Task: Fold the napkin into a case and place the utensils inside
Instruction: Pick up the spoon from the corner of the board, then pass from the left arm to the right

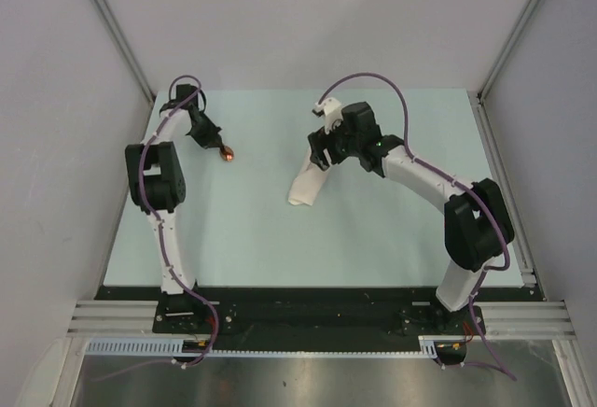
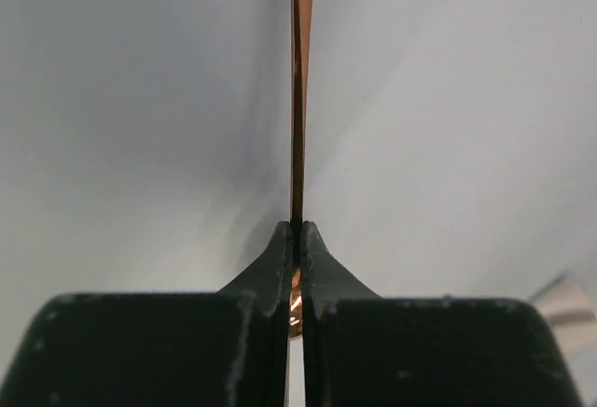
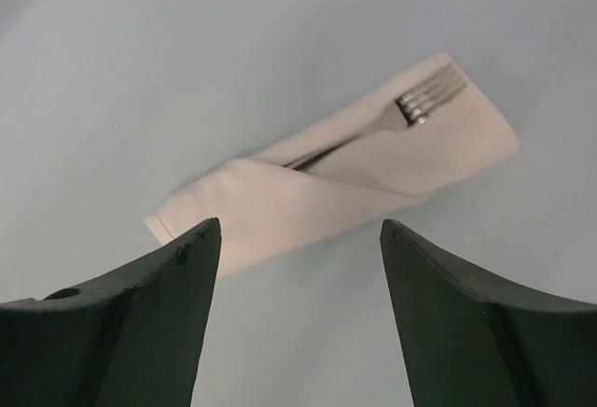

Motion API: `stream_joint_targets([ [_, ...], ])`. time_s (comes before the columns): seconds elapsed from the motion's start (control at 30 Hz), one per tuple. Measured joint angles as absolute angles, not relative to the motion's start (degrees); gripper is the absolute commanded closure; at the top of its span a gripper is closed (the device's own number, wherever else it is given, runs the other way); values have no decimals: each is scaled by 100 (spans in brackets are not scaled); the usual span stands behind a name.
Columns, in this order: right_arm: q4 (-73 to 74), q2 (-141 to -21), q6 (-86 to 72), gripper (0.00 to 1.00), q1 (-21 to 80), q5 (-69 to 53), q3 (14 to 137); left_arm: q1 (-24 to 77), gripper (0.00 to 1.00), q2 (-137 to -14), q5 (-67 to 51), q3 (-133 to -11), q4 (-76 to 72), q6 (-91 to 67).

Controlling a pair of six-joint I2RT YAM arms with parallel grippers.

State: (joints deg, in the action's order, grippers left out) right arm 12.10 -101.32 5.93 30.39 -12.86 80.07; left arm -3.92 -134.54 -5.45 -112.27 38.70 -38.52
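The napkin lies folded as a narrow cream case (image 1: 306, 186) in the middle of the table. A silver fork (image 3: 410, 108) sits tucked in the case (image 3: 326, 203), its tines sticking out at the far end. My right gripper (image 3: 298, 230) hangs open well above the case, nothing between its fingers; from above it (image 1: 322, 157) covers the case's far end. At the far left my left gripper (image 2: 298, 230) is shut on the copper spoon (image 2: 298, 99), seen edge-on running away from the jaws. The spoon's orange bowl (image 1: 229, 154) shows beyond the left gripper (image 1: 215, 142).
The pale table surface (image 1: 242, 230) is bounded by grey walls with metal rails at left and right. The arm bases stand on the black strip at the near edge. A corner of the cloth (image 2: 564, 300) shows at the left wrist view's right edge.
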Motion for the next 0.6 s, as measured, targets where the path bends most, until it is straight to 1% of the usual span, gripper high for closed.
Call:
stream_joint_targets([
  [0.13,541,-9699,1586,22,3621,-1332,7223,-305,100,-12217,-1135,-9909,3896,-4084],
  [0.2,62,-9325,2316,15,4001,-1341,6602,-202,100,-11356,-1483,-9153,3909,-4289],
  [0.27,-484,-8976,3009,12,4383,-1345,6018,-19,100,-10453,-1872,-8364,3774,-4510],
  [0.33,-998,-8694,3721,11,4700,-1315,5516,301,100,-9561,-2268,-7607,3675,-4735],
  [0.43,-1500,-8482,4668,12,5103,-1135,5107,744,100,-8744,-2779,-6779,3529,-5063],
  [0.6,-2206,-8438,5907,15,5745,-714,4746,1109,100,-8023,-3361,-5669,3514,-5618],
])
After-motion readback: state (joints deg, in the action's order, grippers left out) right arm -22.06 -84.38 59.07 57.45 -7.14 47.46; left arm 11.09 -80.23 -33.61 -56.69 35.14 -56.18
